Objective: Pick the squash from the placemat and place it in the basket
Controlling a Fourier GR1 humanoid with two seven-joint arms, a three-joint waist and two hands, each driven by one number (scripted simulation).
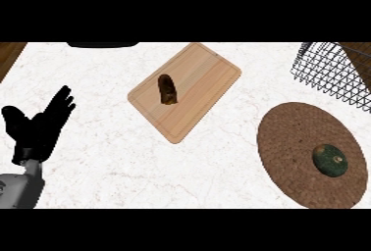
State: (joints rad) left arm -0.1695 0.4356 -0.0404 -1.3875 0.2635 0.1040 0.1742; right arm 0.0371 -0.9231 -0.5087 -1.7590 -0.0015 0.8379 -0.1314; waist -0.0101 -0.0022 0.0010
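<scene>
A dark green round squash lies on the right part of a brown woven round placemat at the right of the counter. The black wire basket stands at the top right, partly cut off by the view's edge. My left hand rests at the far left with its fingers straight and pointing up, far from the squash. My right hand does not show.
A wooden cutting board lies tilted in the middle, with a small dark brown oblong item on it. A dark object peeks in at the top edge. White marble counter spans the space between.
</scene>
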